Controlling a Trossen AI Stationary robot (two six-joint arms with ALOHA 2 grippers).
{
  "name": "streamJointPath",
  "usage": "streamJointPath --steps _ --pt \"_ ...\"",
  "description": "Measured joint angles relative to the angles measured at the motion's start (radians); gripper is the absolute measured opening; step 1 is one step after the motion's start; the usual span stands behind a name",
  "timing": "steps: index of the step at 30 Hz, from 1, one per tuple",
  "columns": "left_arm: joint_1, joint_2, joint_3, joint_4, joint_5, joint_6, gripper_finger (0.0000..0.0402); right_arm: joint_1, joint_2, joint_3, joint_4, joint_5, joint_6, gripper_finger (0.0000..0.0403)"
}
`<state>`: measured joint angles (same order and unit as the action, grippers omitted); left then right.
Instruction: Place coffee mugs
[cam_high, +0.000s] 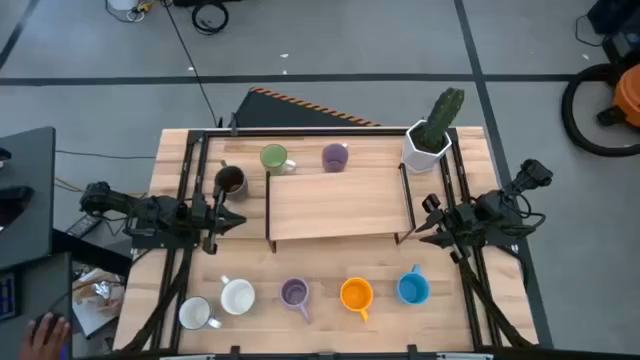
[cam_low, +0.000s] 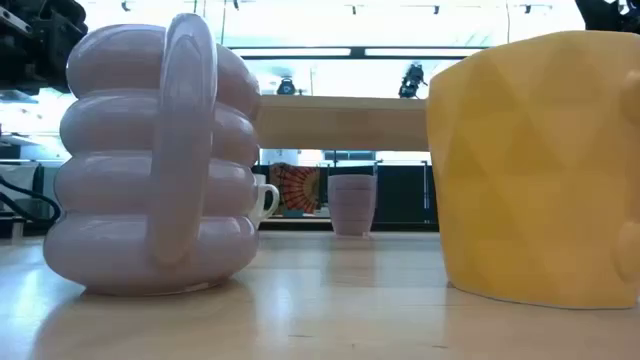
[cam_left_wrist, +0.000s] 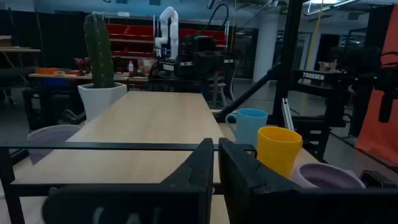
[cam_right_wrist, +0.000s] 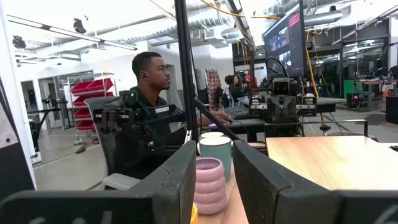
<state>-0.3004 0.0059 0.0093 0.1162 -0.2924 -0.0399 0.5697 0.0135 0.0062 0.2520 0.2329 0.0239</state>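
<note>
Looking down, 5 mugs line the table in front of the raised shelf (cam_high: 338, 203): white (cam_high: 194, 313), white (cam_high: 238, 296), lilac (cam_high: 294, 292), orange (cam_high: 356, 294), blue (cam_high: 412, 289); green (cam_high: 273, 158) and lilac (cam_high: 334, 157) sit behind it, brown to its left. Left wrist view: left gripper (cam_left_wrist: 215, 163), beside the shelf, nearly pressed together. Right wrist view: right gripper (cam_right_wrist: 214, 180) slightly spread, empty.

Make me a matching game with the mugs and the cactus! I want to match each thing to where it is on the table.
Things:
1. blue mug
2. green mug
3. cactus pot
4. dark brown mug

Places:
A. just behind the left tool
B. far right corner of the table, beside the wooden shelf
C. right end of the near row of mugs
D. behind the wooden shelf, next to a lilac mug

Right pairs: 1-C, 2-D, 3-B, 4-A
</note>
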Motion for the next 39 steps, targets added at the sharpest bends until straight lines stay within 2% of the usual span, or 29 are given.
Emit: streamJointPath --steps 39 --pt "0.018 0.000 0.000 0.000 -0.003 0.000 0.0031 0.000 0.000 0.000 0.000 0.000 0.000 0.0113"
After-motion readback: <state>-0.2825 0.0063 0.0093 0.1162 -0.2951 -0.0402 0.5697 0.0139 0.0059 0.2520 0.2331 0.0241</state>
